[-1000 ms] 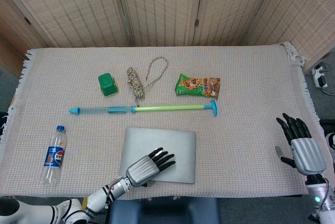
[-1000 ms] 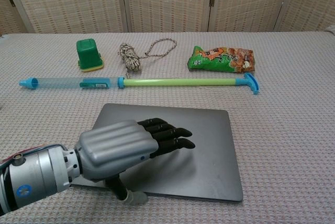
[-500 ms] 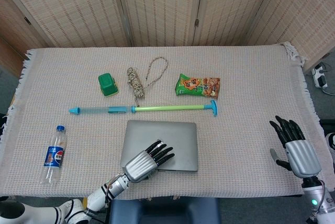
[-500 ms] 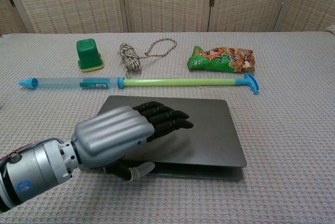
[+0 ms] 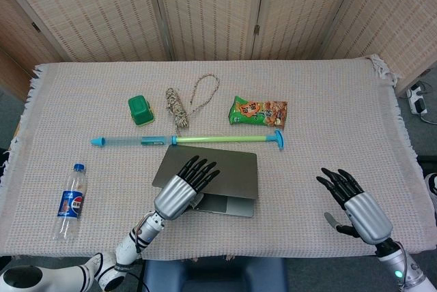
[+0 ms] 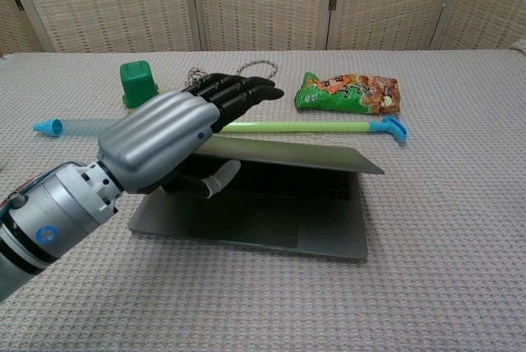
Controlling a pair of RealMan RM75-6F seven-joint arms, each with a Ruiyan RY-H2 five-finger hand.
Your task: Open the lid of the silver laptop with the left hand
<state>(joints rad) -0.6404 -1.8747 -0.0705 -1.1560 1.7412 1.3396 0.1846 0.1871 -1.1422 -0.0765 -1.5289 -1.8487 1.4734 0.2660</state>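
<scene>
The silver laptop (image 5: 231,169) (image 6: 271,222) lies at the near middle of the table with its lid (image 6: 306,155) lifted partway, the keyboard showing in the gap. My left hand (image 5: 181,188) (image 6: 163,143) holds the lid's near left edge, its fingers laid flat on top and its thumb (image 6: 219,178) underneath. My right hand (image 5: 358,209) hovers over the cloth to the right of the laptop, fingers spread and holding nothing. It does not show in the chest view.
Just behind the laptop lies a blue and green rod (image 5: 218,140) (image 6: 316,127). Farther back are a green cup (image 5: 141,110) (image 6: 140,85), a coiled rope (image 5: 179,108) and a snack bag (image 5: 258,112) (image 6: 349,93). A Pepsi bottle (image 5: 69,202) lies at the left.
My left hand has raised the laptop lid from flat to partly open, and the laptop has slid back toward the rod. My right hand has moved left, toward the laptop.
</scene>
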